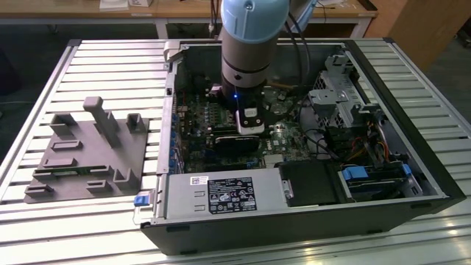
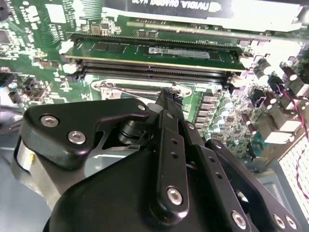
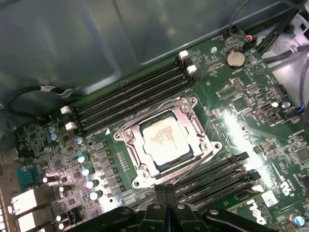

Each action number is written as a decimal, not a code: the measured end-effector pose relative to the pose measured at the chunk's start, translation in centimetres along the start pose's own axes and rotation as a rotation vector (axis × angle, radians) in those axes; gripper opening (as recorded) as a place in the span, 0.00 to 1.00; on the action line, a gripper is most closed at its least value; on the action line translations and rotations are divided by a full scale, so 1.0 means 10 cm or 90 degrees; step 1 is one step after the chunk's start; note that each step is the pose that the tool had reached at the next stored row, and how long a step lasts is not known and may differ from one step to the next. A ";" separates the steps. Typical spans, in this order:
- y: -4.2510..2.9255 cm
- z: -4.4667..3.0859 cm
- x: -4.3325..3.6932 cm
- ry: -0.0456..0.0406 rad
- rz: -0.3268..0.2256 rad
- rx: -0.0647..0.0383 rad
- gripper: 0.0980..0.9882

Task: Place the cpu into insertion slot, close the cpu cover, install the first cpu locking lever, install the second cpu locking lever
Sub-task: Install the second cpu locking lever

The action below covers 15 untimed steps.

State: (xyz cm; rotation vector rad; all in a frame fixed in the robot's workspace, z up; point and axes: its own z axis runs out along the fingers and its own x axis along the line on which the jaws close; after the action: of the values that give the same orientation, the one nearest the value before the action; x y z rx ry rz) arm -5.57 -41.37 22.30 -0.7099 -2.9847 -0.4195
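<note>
First wrist view: the cpu (image 3: 164, 140) is seen seated in the insertion slot (image 3: 190, 164), under the lowered cpu cover (image 3: 186, 112). A thin lever wire (image 3: 193, 169) runs at the cover's five o'clock side. The gripper (image 3: 166, 192), fingers pressed together on nothing visible, sits at six o'clock. The lever is judged springy, stiff and slippery, best taken at its end. The computer case (image 1: 434, 182) holds the green board (image 1: 283, 146).

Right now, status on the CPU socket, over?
Gripper shut, at socket edge. Cpu seated in insertion slot, cpu cover down over it. One thin lever beside gripper. Nothing in the way.
</note>
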 end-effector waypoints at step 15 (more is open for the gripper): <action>-0.074 0.168 0.060 0.0034 -0.002 -0.003 0.01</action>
State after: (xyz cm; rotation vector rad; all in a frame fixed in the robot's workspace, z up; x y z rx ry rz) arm -6.41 -41.29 20.56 -0.7024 -2.9817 -0.4292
